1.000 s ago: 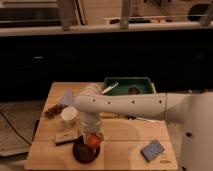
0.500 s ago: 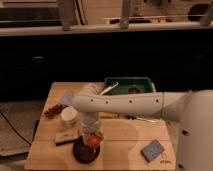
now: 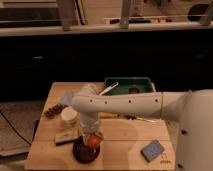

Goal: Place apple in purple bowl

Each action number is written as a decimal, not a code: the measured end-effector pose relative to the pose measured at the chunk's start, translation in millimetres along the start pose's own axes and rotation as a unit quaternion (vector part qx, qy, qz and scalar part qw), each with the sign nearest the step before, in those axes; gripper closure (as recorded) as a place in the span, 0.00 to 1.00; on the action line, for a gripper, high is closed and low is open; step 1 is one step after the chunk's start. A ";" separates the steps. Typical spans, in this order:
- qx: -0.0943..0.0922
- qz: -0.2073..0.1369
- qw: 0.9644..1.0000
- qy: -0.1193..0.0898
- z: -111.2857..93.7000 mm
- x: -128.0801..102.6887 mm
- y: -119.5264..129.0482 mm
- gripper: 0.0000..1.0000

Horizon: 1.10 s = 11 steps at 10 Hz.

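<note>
The purple bowl sits near the front left of the wooden table. The red-orange apple is at the bowl's right side, just over its rim, between the tips of my gripper. The white arm reaches in from the right and bends down over the bowl, hiding part of it. The gripper sits directly over the bowl with the apple at its tip.
A green tray with a white spoon stands at the back. A white cup and a brown bunch of grapes are left of the arm. A dark flat bar lies by the bowl. A blue sponge lies front right.
The arm has hardly moved; the gripper and apple stay low over the purple bowl.
</note>
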 end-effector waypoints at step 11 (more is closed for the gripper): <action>0.004 -0.042 0.999 -0.023 5.8 4.2 -41.1 1.00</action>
